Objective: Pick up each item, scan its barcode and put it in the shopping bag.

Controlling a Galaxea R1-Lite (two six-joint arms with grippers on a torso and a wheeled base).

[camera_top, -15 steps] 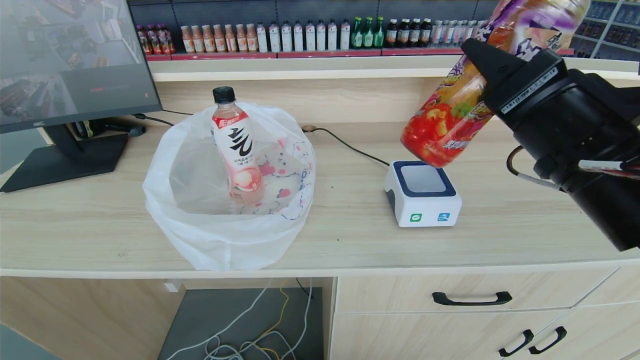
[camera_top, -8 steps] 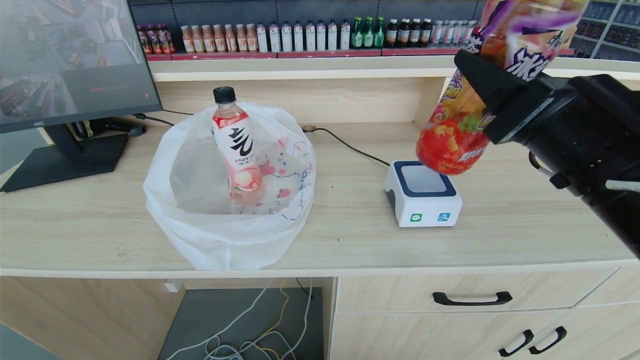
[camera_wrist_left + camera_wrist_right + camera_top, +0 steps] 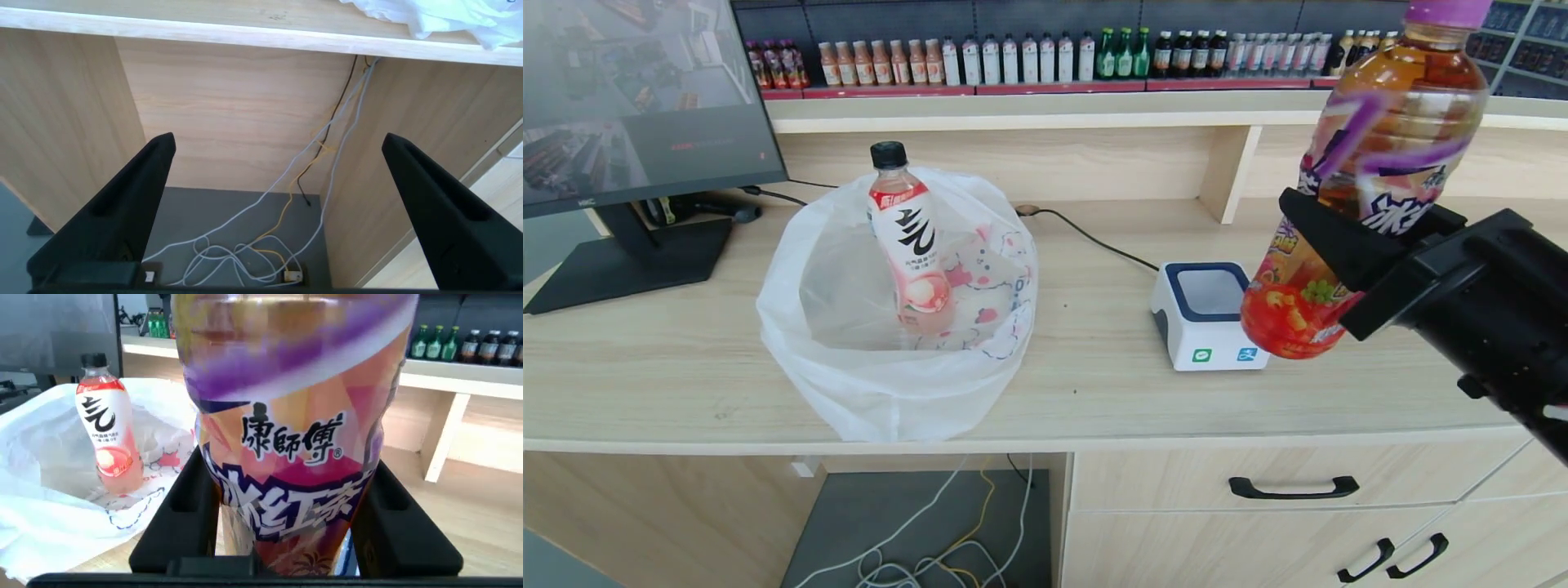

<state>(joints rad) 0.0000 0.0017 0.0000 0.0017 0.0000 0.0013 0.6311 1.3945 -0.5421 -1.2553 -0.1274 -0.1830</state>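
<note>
Two drink bottles are in play, with one bag and one scanner. The first, a large clear plastic bottle of amber tea with a purple cap and a red-and-purple fruit label [image 3: 1388,122], is clamped about its middle by the black right gripper [image 3: 1347,253]. The right wrist view shows a finger pressed to each side of the label. The tea bottle is off the light wooden counter [image 3: 1094,392] at the counter's right side. Its long axis is close to vertical, cap up. It leans a little, so the cap tips towards the robot's right and the red base sits towards the small white box scanner with the dark-rimmed window [image 3: 1205,318]. In the head view the base overlaps the scanner's right front corner (how high it hangs above the counter cannot be told).

The second, a slim pink bottle with a black cap [image 3: 911,245], stands inside the white translucent plastic shopping bag [image 3: 890,392], cap up and leaning slightly. The bag sits open on the counter, left of the scanner and well apart from it.

The black left gripper [image 3: 278,204] is held nearly level in front of the counter's edge, at about table-top height, with its two fingers spread wide and nothing between them. Loose cables [image 3: 270,237] lie on the floor beyond it. One dark monitor [image 3: 637,90] stands at the counter's far left.
</note>
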